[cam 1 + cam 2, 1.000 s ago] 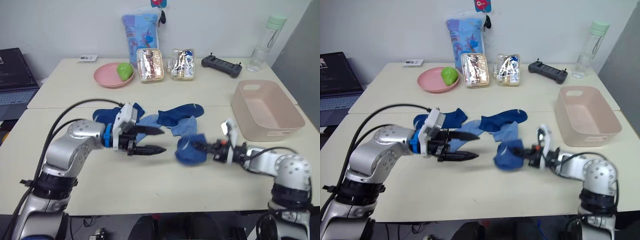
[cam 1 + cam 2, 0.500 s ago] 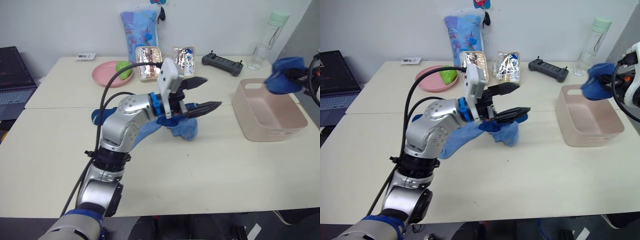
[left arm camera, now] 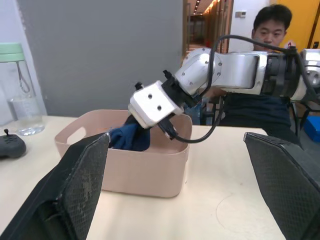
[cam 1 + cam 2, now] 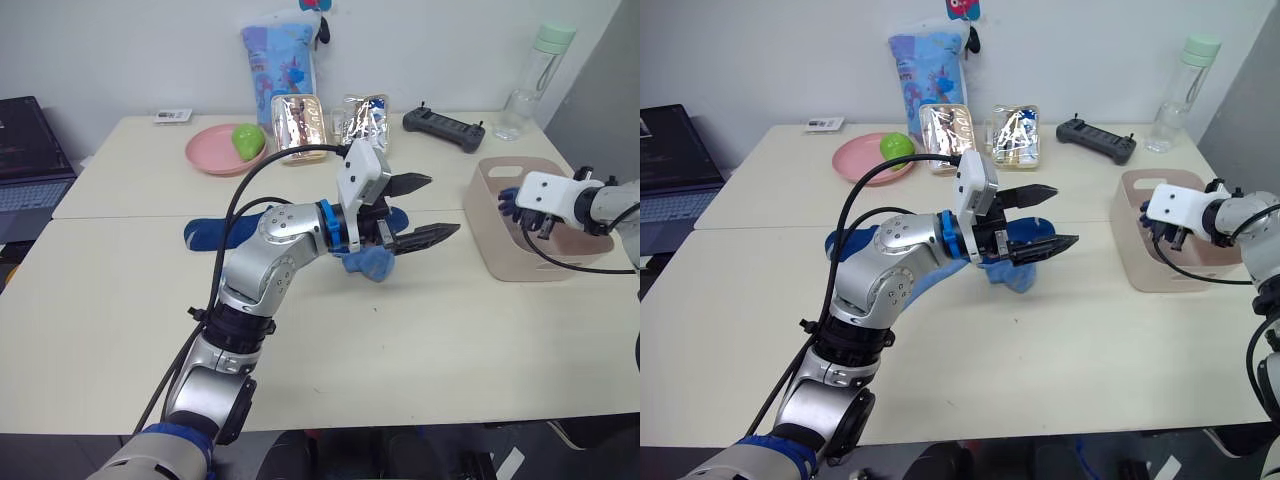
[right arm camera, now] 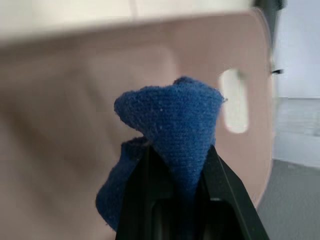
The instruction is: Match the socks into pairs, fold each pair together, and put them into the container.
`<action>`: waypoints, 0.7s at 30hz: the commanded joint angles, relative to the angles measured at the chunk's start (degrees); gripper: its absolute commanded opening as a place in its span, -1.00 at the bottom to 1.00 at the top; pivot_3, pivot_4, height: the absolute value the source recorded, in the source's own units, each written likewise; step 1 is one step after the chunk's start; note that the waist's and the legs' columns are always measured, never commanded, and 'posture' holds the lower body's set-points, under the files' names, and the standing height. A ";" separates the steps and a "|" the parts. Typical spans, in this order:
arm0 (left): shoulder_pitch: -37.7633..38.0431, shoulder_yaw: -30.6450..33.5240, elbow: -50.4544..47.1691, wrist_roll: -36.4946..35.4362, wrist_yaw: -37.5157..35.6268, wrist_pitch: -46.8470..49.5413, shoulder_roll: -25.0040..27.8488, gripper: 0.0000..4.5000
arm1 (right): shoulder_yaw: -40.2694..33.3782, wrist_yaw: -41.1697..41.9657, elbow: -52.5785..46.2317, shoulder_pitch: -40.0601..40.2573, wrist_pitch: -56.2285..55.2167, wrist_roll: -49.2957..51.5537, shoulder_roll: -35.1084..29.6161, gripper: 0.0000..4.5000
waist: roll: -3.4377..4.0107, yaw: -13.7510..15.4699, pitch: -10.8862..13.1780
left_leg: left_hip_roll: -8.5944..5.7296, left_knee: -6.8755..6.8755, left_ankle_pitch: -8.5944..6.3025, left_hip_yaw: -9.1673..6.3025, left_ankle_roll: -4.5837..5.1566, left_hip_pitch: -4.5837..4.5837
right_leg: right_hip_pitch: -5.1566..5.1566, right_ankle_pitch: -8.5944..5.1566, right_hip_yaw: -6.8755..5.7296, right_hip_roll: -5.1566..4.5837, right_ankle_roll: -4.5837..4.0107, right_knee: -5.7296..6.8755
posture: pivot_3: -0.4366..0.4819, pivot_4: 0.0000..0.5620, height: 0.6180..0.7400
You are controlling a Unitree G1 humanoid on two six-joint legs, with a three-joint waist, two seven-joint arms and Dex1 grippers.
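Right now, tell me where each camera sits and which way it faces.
Head eye views: look forward and down over the table; both arms show.
Left wrist view: looks between its open fingers at the container and a person behind it.
Right wrist view: looks into the container along fingers shut on a blue sock.
All views share the container.

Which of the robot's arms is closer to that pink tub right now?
The right. Its end effector hangs over the pink tub, shut on a blue sock. The left end effector is open, held above the table beside the tub, near the sock pile.
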 commanded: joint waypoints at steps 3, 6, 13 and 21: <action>0.73 -0.35 -3.83 -0.01 0.85 0.41 0.15 1.00 | 2.42 0.53 9.93 -5.46 -6.58 -7.31 0.89 -0.94 | 0.00 0.03 0.00 | 0.00 -0.01 0.00 -0.02 0.00 0.00 | 0.00 0.00 -0.01 0.00 0.00 -0.01 | -0.05 -0.47 1.00; 1.26 -0.43 -4.40 0.02 0.86 0.63 0.67 1.00 | 1.40 3.66 13.33 -6.61 -6.78 -6.85 2.01 -0.94 | 0.00 -0.02 0.00 | 0.00 0.01 0.00 0.00 0.00 0.02 | 0.01 0.00 0.00 0.00 -0.01 0.05 | -0.05 -0.47 1.00; 1.77 -0.59 -4.44 0.66 0.56 0.17 1.71 1.00 | -1.64 9.26 17.31 -8.89 -5.75 -5.35 3.65 -0.02 | 0.01 -0.18 0.00 | 0.00 0.09 0.00 0.01 0.00 0.08 | 0.05 0.01 0.02 0.00 -0.02 0.18 | -0.05 -0.47 1.00; 1.48 -0.05 -2.55 0.97 -1.26 -0.94 3.33 1.00 | -5.97 24.84 16.51 -13.25 -0.10 -0.90 3.54 0.57 | 0.01 -0.18 0.00 | 0.00 0.08 0.00 0.00 0.00 0.08 | 0.05 0.01 0.00 0.00 -0.02 0.15 | -0.05 -0.47 1.00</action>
